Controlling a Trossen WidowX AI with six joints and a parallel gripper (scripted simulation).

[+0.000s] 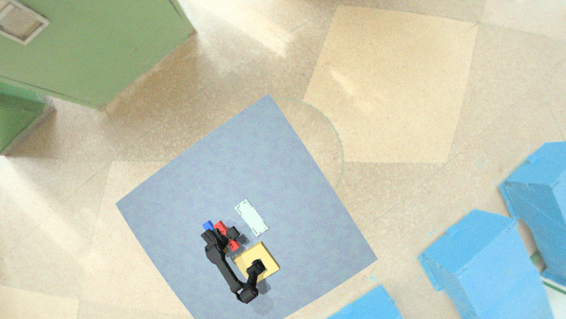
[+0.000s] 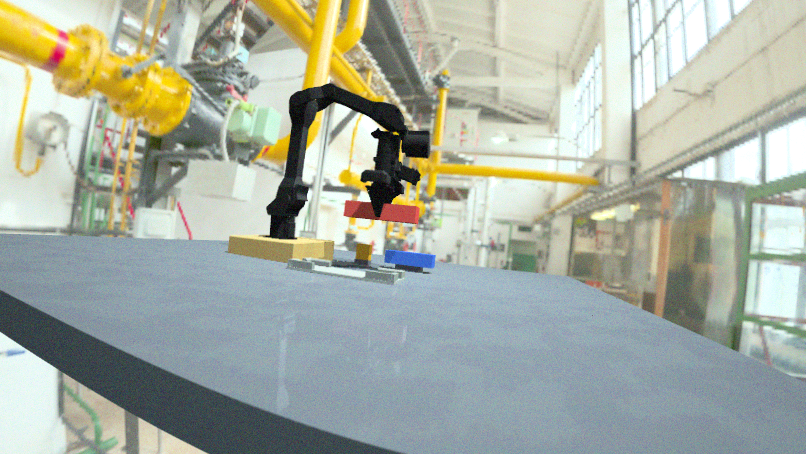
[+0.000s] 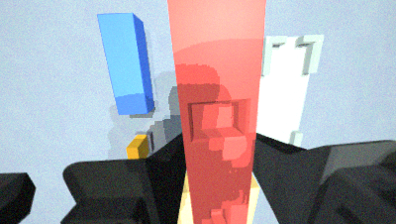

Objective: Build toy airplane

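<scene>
The red fuselage (image 1: 220, 227) (image 2: 401, 213) (image 3: 218, 55) is held level, high above the table, with its socket facing up. My gripper (image 2: 378, 213) (image 3: 213, 134) is shut on it around its middle, near the larger socket. The pale cradle jig (image 1: 251, 217) (image 2: 341, 272) (image 3: 283, 94) lies empty on the table, right of the fuselage in the wrist view. The blue wing (image 1: 208, 225) (image 2: 410, 259) (image 3: 126, 64) lies on the table to the left in the wrist view. The orange-yellow tail fin (image 2: 363, 252) (image 3: 137, 147) stands near the wing, mostly hidden in the top view.
The arm's base stands on a yellow block (image 1: 270, 263) (image 2: 256, 248), close to one end of the jig. The blue-grey table (image 1: 277, 158) (image 2: 451, 338) carries everything, and its edges show in the top and exterior views.
</scene>
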